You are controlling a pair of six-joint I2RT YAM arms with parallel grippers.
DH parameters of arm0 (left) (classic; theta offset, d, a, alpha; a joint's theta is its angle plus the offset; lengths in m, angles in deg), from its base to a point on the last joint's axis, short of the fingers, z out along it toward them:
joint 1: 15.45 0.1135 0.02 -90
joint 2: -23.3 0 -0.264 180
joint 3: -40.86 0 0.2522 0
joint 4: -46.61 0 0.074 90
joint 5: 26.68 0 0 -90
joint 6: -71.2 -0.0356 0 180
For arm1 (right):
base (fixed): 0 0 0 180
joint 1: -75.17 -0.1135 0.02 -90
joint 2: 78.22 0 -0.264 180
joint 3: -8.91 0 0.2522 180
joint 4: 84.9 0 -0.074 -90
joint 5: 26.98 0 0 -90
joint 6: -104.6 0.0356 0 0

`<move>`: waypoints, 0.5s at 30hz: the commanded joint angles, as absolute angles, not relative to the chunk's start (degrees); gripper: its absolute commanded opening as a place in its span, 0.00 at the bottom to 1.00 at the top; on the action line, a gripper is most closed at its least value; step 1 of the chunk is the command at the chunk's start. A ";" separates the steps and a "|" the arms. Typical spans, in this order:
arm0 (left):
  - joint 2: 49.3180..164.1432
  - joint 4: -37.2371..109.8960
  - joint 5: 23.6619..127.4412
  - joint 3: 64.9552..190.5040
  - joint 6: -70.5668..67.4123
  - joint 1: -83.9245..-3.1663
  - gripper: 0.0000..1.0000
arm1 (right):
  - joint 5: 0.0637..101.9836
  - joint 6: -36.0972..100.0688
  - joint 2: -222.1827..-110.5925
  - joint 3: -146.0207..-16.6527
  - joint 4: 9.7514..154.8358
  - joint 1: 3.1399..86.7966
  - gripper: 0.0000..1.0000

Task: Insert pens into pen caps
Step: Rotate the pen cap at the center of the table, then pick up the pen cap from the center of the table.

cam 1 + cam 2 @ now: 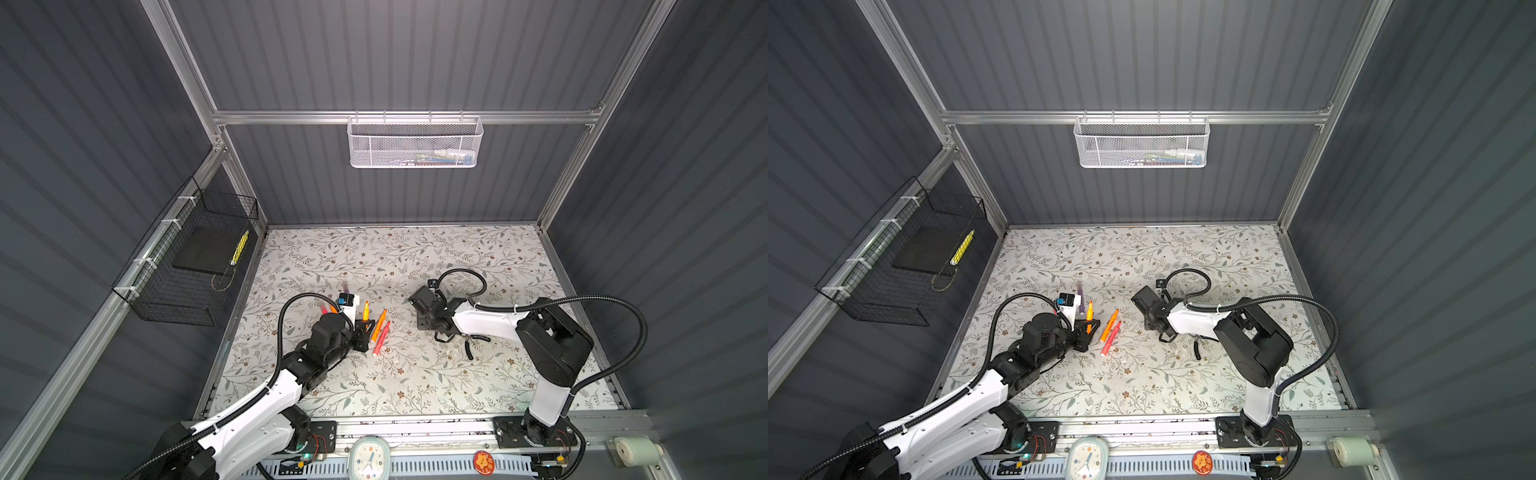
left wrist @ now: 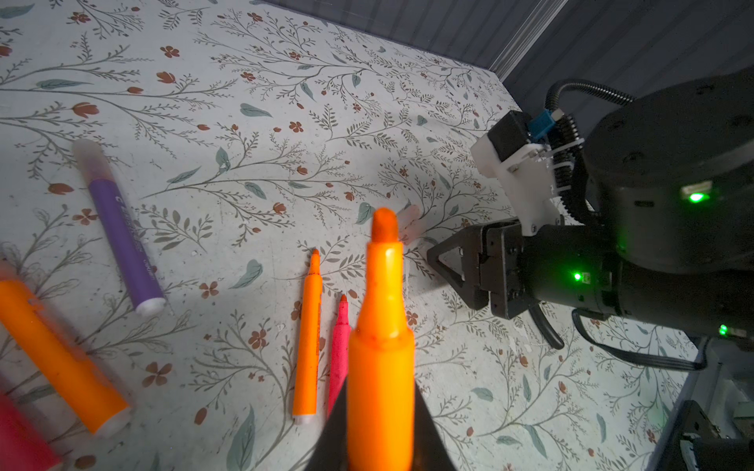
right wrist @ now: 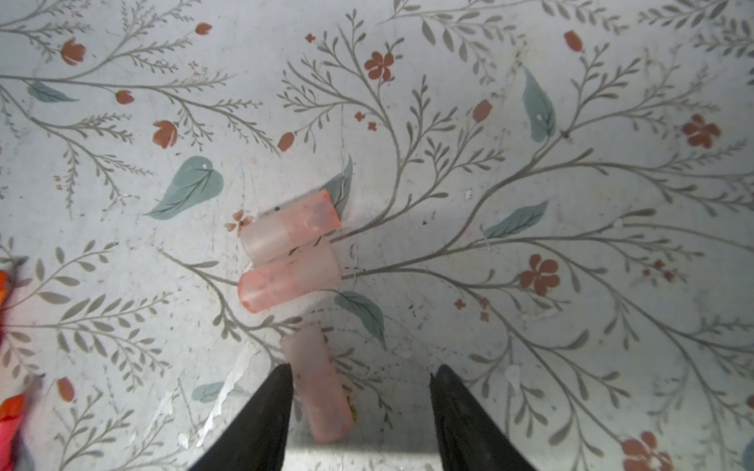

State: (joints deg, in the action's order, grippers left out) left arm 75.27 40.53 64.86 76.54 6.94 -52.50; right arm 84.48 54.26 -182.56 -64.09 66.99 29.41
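- Your left gripper (image 2: 381,436) is clamped tight on an orange pen (image 2: 381,326). Its bare felt tip pokes out past the fingers, and in both top views it sits just at 9 o'clock from the middle of the floral mat (image 1: 478,257)
- Your right gripper (image 3: 361,391) points down at the mat, about 3 o'clock from the left one, jaws roughly half apart
- A pale pen cap (image 3: 322,391) lies flat between those jaws, right up against one finger (image 3: 273,407), with a clear gap to the other
- Just past the fingertips, a pinkish pen cap (image 3: 291,226) and a second pinkish cap (image 3: 289,279) lie side by side, touching
- Between your two grippers, a loose orange pen (image 1: 379,324) and a pink pen (image 1: 382,340) lie side by side, uncapped, tips toward 1 o'clock
- The purple pen (image 2: 122,240) wears a cloudy cap and lies at 11 o'clock from the left gripper
- A third orange pen (image 2: 61,354) and a red pen (image 2: 20,440) sit around 10 o'clock, partly hidden by the arm in the top views
- Black-handled pliers (image 1: 471,345) lie at 4 o'clock from the right gripper, half under its arm
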 commanded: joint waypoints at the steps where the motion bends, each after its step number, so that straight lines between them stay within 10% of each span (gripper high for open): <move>1: 74.72 40.23 65.61 77.04 6.96 -52.62 0.00 | 84.02 54.01 -183.54 -64.16 67.09 29.89 0.57; 15: 73.96 39.71 65.61 77.10 6.87 -52.62 0.00 | 81.75 53.19 -185.90 -65.85 67.64 31.05 0.37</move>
State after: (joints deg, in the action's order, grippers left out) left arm 74.74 40.42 64.86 76.54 6.94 -52.50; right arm 82.20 53.10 -184.68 -65.18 68.17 30.81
